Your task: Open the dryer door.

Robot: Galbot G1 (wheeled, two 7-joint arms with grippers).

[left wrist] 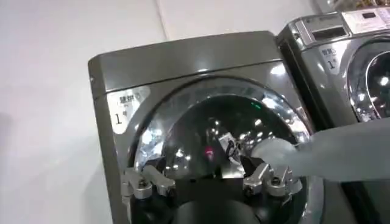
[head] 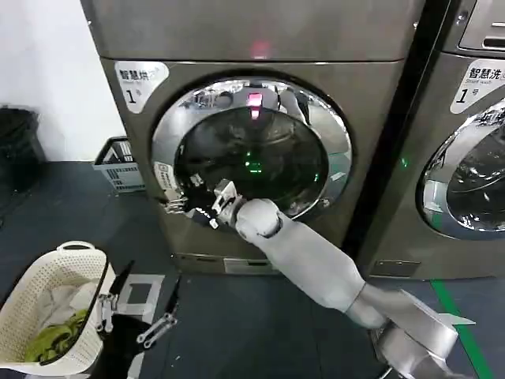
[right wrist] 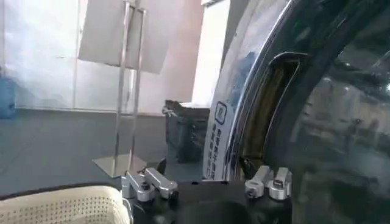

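Clearly you had the right pincer [head: 207, 207], spread open, at the dryer door [head: 252, 162] handle recess [right wrist: 268, 115], needing a hooked outward pull.

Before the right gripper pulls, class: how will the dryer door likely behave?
The dryer door, glass in a chrome ring, looks rigid and probably heavy. It should swing, not flex. The right gripper sits at its left-edge handle recess, so slipping off seems possible.

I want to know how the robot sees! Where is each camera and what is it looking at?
Head view: high up, looking down at the dryer door; right arm reaches its left rim; left gripper low.
Left wrist view: back from the dryer, facing it; open fingers show.
Right wrist view: beside the door's rim; open fingers show.
All share the door.
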